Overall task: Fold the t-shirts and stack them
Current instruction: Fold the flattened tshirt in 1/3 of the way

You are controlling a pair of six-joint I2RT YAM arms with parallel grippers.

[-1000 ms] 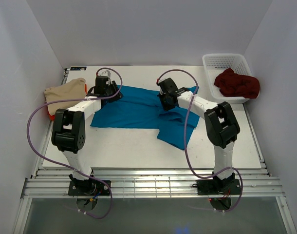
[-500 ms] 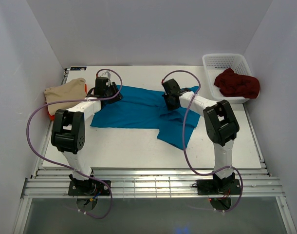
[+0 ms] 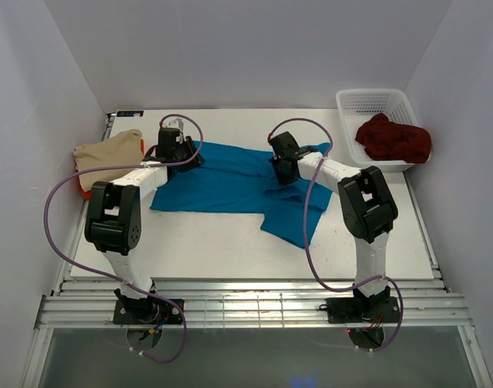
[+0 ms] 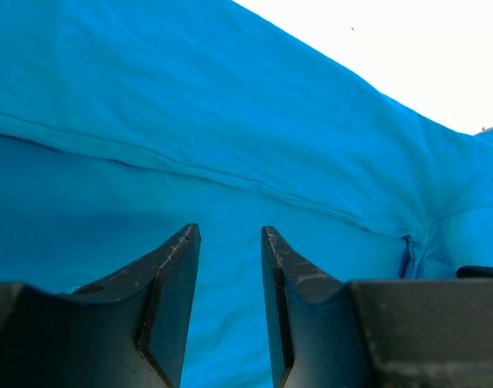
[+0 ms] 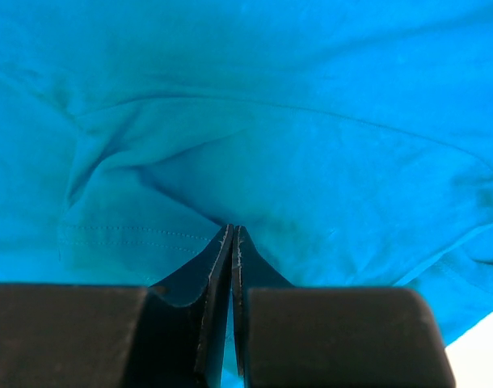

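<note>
Folding is in hand: the teal blue soft cloth t-shirt (image 3: 222, 182) lies spread on the white table (image 3: 230, 242), left of the white plastic lattice basket (image 3: 351, 101). The right pincer (image 5: 232, 229), fingers together, seems to pinch a pucker of it. The left pincer (image 4: 229, 234) stands apart over the end farthest from the basket and likely must close on cloth next.

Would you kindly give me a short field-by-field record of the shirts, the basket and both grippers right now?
teal blue cloth t-shirt: spread across the white table, wrinkled
beige cloth t-shirt: bundled at the table's left edge
dark maroon cloth t-shirt: heaped in the white plastic lattice basket, far right corner
left gripper: open, over the teal shirt's left end
right gripper: shut, apparently pinching a fold of the teal shirt
</note>
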